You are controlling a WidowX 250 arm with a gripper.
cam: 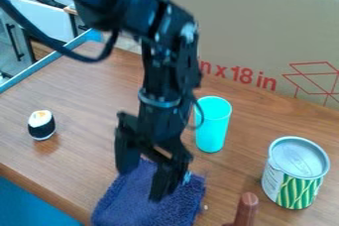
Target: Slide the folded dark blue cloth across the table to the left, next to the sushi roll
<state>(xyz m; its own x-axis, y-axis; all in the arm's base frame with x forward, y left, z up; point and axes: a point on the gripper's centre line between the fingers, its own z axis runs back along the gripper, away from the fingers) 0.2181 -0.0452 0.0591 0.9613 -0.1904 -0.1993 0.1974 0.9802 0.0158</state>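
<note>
Cloth (pixel 136 207) lies fuzzy beneath the end effector (pixel 141 184).

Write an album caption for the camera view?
Open black gripper over a blue cloth, with a turquoise cup and a can nearby.

Readable print is found on the cardboard panel (pixel 271 27) that stands at the far side of the desk (pixel 86 91). The red lettering (pixel 240 75) reads "n x 18 in", with the number 18 plain; its left end meets the robot arm (pixel 171 59), which hides whatever precedes the "n". A red line drawing (pixel 319 79) is printed right of the lettering. On the can (pixel 296 173), at the right, the label bears small marks at its left part, too small to read.
</note>
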